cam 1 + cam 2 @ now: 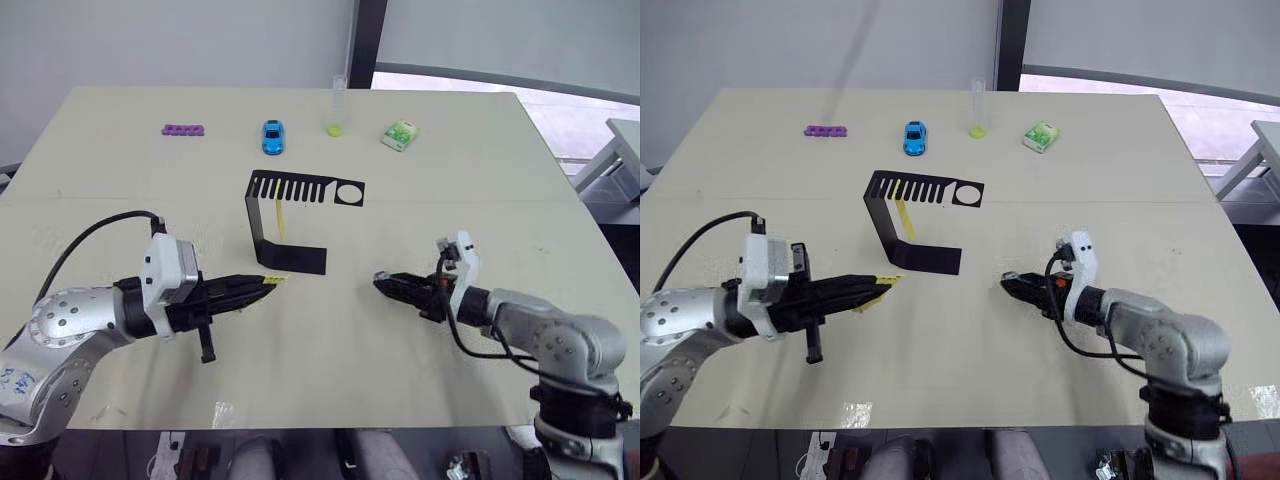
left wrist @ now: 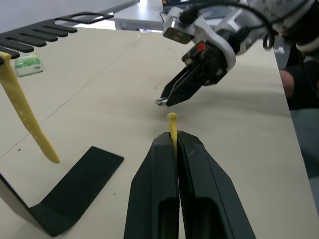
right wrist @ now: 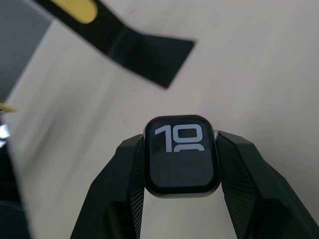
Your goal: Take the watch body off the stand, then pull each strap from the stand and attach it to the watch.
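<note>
**Tech A:** Joining the first band to the case was the step in hand. The wide beige table (image 1: 420, 150) carried the black bent sheet-metal stand (image 1: 290, 215) near its middle, and one thin bright yellow strap (image 1: 280, 218) hung from the stand's slotted top plate. What did the mating call for?

**Tech B:** In my judgement, alignment first. The free end of the held strap had to meet the case's edge slot squarely, on one axis, with slow closure and no twist. The band was flexible, so a short free length beyond the fingers would resist buckling better.

**Tech A:** And the arm poses?

**Tech B:** Both forearms lay low over the table, pointing inward at each other. The left gripper (image 1: 262, 283) was pressed together on the second yellow strap (image 2: 172, 127), whose tip stood out past the fingertips, just in front of the stand's flat base. The right gripper (image 1: 385, 281) sat well apart from it, to the stand's right, pinching the small rounded-square black watch body (image 3: 181, 155) by its two sides, screen facing the wrist camera, clear of the stand.
</note>
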You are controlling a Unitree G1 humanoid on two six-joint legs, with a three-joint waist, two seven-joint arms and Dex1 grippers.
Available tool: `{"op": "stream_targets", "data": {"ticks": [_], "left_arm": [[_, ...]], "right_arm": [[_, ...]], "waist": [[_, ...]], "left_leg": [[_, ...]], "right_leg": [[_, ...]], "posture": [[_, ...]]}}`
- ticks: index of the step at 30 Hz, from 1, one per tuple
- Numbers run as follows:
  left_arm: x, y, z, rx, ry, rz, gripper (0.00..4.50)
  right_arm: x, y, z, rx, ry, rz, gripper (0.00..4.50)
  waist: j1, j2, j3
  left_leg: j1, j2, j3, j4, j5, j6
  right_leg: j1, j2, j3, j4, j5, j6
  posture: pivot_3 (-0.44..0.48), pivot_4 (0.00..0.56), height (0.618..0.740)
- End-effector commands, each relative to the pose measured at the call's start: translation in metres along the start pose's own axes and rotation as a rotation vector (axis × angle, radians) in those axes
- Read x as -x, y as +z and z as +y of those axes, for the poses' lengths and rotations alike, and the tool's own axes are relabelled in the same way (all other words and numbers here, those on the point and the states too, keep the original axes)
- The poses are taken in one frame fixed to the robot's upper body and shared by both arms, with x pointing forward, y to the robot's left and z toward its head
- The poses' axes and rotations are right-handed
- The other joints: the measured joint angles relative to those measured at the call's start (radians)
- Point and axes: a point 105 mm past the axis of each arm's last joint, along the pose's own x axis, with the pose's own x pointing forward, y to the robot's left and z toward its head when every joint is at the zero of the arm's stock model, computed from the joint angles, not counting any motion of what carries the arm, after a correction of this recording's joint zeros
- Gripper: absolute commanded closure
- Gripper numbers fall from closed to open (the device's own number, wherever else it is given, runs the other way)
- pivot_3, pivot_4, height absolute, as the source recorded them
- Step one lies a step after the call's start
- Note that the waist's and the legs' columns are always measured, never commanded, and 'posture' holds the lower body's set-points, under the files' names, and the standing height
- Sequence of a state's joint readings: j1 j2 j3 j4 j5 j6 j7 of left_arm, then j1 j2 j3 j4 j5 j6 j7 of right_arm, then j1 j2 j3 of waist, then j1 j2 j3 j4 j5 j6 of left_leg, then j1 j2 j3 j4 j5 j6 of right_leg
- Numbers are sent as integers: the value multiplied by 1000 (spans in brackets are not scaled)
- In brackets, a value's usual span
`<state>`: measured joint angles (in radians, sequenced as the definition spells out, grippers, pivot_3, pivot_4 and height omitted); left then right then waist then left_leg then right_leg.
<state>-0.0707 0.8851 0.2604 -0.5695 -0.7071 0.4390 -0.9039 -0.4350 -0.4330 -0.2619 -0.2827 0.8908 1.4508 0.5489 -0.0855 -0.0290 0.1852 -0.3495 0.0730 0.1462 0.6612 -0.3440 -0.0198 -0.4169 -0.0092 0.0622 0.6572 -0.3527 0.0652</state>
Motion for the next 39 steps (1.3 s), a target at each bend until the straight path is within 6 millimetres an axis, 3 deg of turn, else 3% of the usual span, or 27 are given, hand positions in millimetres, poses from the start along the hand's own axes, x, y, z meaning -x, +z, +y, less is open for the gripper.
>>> {"op": "stream_targets", "data": {"ticks": [1,11,22,39], "left_arm": [[7,5,-1,-67,-20,12,4500],[0,6,-13,-112,-138,56,4500],[-20,3,-13,-225,-246,118,4500],[-41,-14,-6,-353,-263,237,4500]], "right_arm": [[0,-3,12,-92,111,64,2878],[-20,-12,43,-211,366,156,2878],[-37,-13,51,-220,397,187,2878],[-43,-19,53,-205,362,218,2878]], "waist": [[0,0,0],[-3,0,0],[-3,0,0],[-1,0,0]], "left_leg": [[-3,0,0,1,0,0],[-10,0,1,3,0,1],[-10,0,1,4,1,1],[-10,0,1,5,1,1]], "right_leg": [[-2,0,0,0,0,0],[-11,0,0,3,0,0],[-11,0,0,5,0,1],[-11,0,0,7,0,1]], "posture": [[0,150,740],[0,150,740],[0,150,740],[0,150,740]]}}
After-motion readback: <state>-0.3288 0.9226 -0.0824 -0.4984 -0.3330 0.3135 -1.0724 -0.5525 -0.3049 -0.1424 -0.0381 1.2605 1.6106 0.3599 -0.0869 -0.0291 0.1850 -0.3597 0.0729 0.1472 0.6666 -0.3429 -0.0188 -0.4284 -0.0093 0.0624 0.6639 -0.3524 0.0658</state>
